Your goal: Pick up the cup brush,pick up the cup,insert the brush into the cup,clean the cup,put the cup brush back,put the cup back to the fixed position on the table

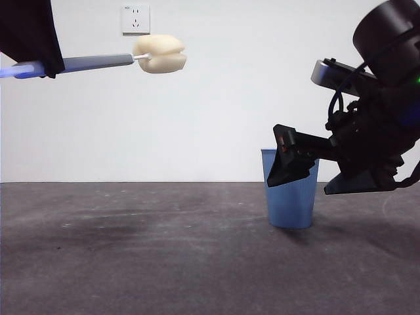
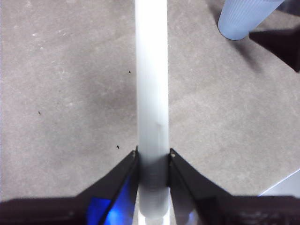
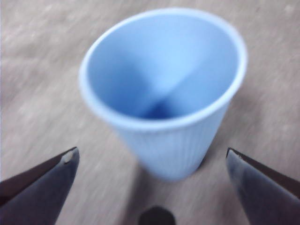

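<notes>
Handle end of the one grey-handled, cream sponge-headed cup brush [image 1: 159,54] sticks out past the clenched left gripper [image 2: 153,154]; right gripper [image 3: 150,159] gapes wide, partly masking the one ribbed blue plastic cup [image 1: 291,197].

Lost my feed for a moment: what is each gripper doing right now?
Left gripper: shut on the cup brush, held up in the air.
Right gripper: open, empty, at the cup on the table.

i'm seeing even, soft light from above in the front view, throwing faint shadows across the table [image 1: 131,262]. the right wrist view is blurring all over, the cup [image 3: 164,93] smeared soft. the left wrist view is washing out the cup brush [image 2: 151,93] handle in glare, with a blue glow at the jaws.
</notes>
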